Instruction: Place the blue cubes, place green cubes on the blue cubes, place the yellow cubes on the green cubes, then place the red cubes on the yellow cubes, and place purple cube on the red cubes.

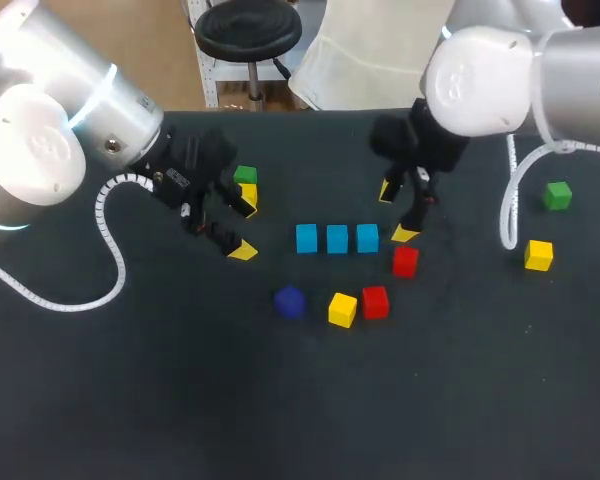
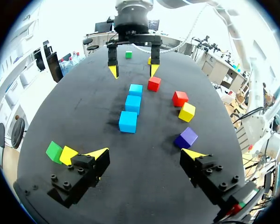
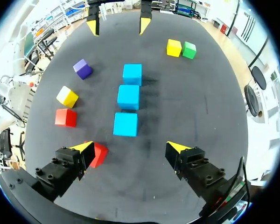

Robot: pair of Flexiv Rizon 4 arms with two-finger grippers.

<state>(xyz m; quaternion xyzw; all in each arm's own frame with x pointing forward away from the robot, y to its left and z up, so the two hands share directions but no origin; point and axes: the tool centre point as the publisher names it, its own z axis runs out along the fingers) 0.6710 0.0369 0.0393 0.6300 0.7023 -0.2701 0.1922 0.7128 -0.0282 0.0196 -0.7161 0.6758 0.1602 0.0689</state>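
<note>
Three blue cubes [image 1: 337, 239] lie in a row at the table's middle, with small gaps between them. My right gripper [image 1: 396, 212] hangs just right of the row, open and holding nothing; in its wrist view the nearest blue cube [image 3: 126, 124] lies ahead of the gripper [image 3: 130, 147], and a red cube [image 3: 99, 154] sits by one finger. My left gripper [image 1: 244, 228] is open left of the row, with a green cube [image 1: 245, 175] and a yellow cube [image 2: 67, 155] beside it. In front of the row lie a purple cube [image 1: 289, 301], a yellow cube [image 1: 342, 309] and a red cube [image 1: 375, 301].
A second green cube [image 1: 557, 195] and another yellow cube [image 1: 539, 255] sit far to the right. The dark table [image 1: 280, 400] stretches bare toward its near edge. The left arm's white cable [image 1: 105, 230] loops over the left side.
</note>
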